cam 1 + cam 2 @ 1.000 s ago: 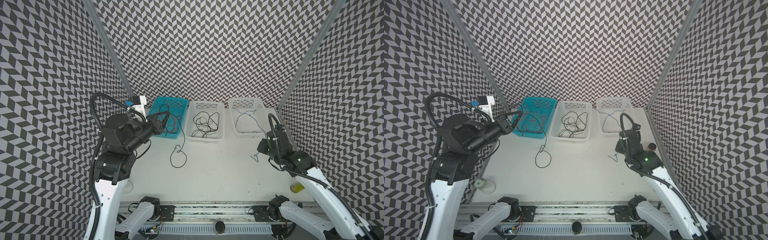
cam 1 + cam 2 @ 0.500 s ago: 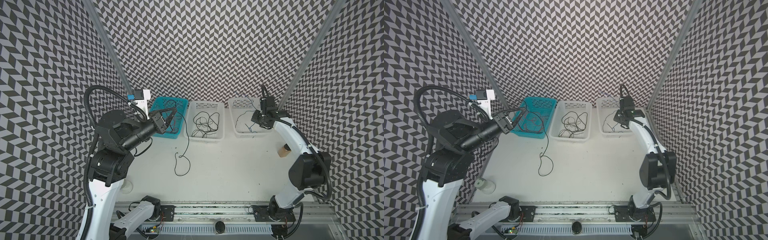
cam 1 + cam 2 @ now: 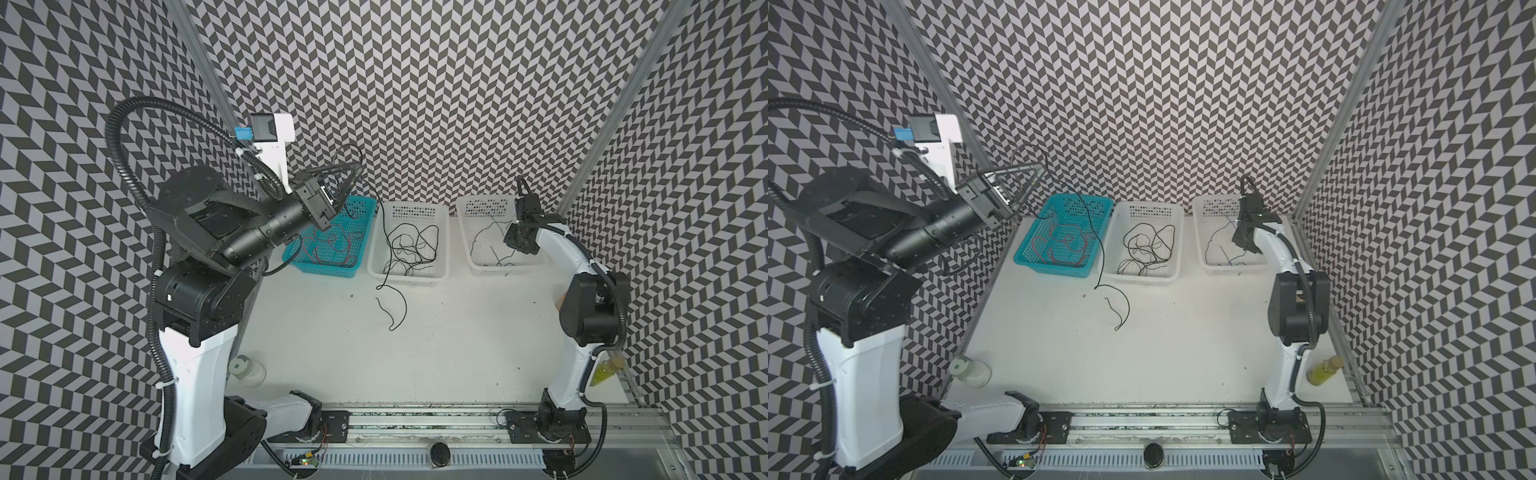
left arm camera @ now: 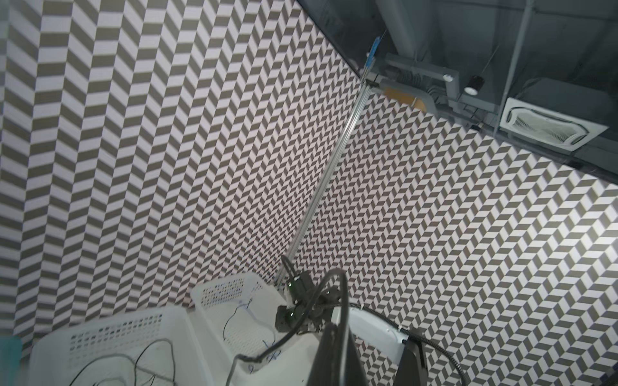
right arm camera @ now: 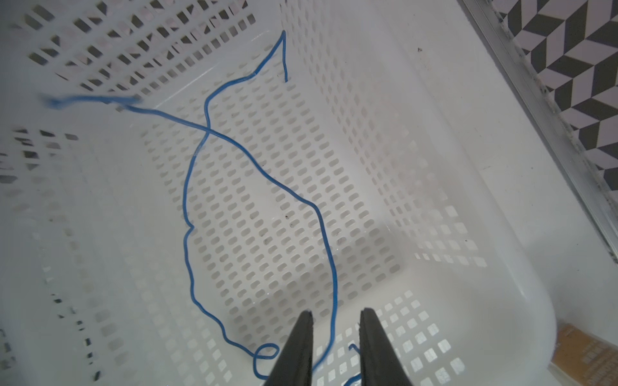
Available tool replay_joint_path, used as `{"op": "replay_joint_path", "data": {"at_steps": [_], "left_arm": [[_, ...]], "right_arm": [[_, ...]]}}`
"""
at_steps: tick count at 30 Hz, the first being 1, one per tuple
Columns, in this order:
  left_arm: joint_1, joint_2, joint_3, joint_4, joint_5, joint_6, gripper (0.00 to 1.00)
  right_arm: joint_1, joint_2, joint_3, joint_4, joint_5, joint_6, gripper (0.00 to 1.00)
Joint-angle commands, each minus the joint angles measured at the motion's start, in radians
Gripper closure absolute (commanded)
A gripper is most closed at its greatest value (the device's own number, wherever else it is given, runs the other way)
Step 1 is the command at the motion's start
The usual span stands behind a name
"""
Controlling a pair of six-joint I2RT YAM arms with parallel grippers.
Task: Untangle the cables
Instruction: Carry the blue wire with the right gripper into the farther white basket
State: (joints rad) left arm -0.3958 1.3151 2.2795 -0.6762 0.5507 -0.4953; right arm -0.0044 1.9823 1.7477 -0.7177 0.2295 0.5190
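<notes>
My left gripper is raised above the teal basket and shut on a black cable that hangs from its tip, its lower end trailing on the table. In the left wrist view that cable loops over the closed fingers. My right gripper hovers open inside the right white basket. A blue cable runs loosely between its fingers and lies on the basket floor. Red cables fill the teal basket, and black cables fill the middle white basket.
A white-capped bottle stands at the front left and a yellow bottle at the front right. A black-capped brown bottle stands beside the right basket. The metal rail runs along the table's front edge.
My left gripper rose, lifting the black cable higher off the table. My right arm swung from the table to the right basket, and its jaws opened around the blue cable.
</notes>
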Motion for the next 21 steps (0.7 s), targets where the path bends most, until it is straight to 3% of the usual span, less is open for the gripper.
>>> {"op": "replay_joint_path", "data": {"at_steps": [1, 9, 15, 21], "left_arm": [[-0.042, 0.088, 0.138, -0.003, 0.013, 0.031, 1.00], [-0.067, 0.221, 0.281, 0.212, 0.012, 0.010, 1.00], [-0.065, 0.323, 0.312, 0.344, 0.005, 0.125, 1.00], [0.025, 0.435, 0.307, 0.530, 0.013, 0.118, 1.00]], "right_arm": [[-0.010, 0.002, 0.016, -0.014, -0.012, 0.003, 0.62], [-0.012, -0.077, -0.007, -0.010, -0.076, -0.024, 0.43], [0.000, -0.206, -0.099, 0.068, -0.107, -0.019, 0.41], [0.007, -0.350, -0.203, 0.136, -0.115, -0.015, 0.39]]}}
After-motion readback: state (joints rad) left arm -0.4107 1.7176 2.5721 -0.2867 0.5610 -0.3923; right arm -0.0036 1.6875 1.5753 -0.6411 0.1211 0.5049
